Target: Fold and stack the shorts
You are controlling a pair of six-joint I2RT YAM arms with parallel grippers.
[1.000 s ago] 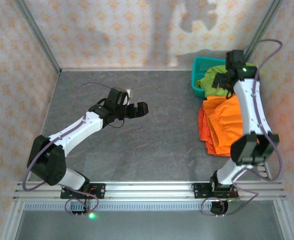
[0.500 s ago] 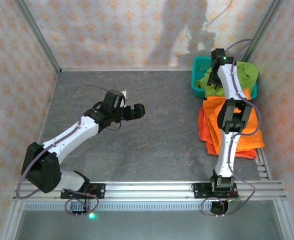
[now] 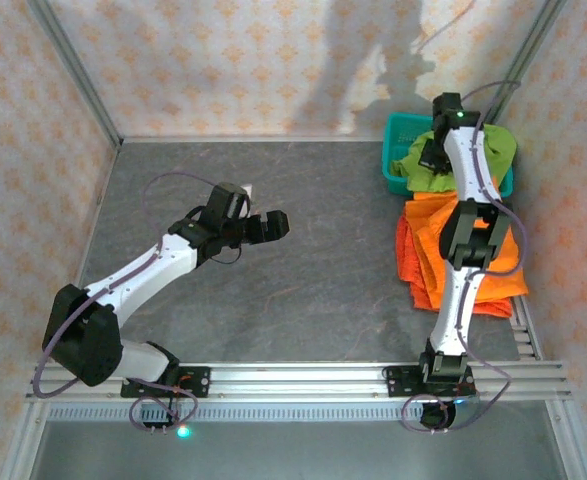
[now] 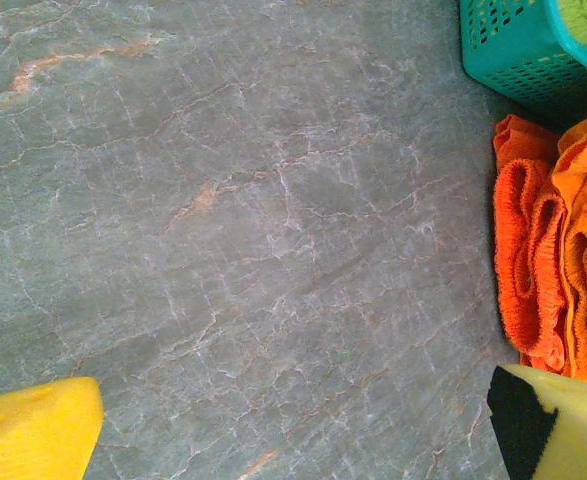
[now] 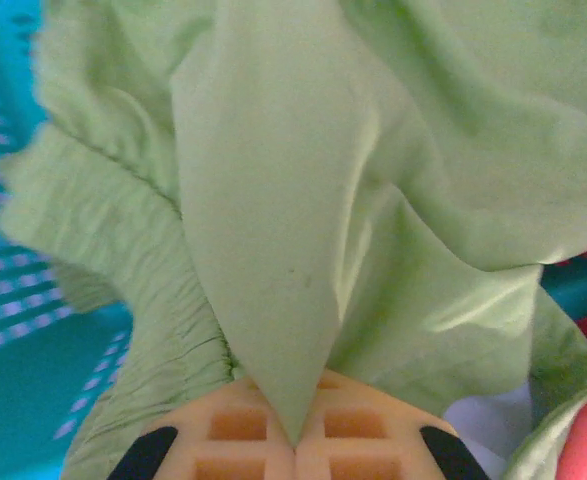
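Orange shorts are folded already: right gripper (image 5: 295,445), jaws pinching green shorts (image 5: 273,250) at two o'clock; left gripper (image 3: 273,224), jaws wide.

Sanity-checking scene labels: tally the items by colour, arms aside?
Lime-green shorts: 1
Teal mesh basket: 1
Orange shorts stack: 1, pieces within it can't be counted
Total: 3
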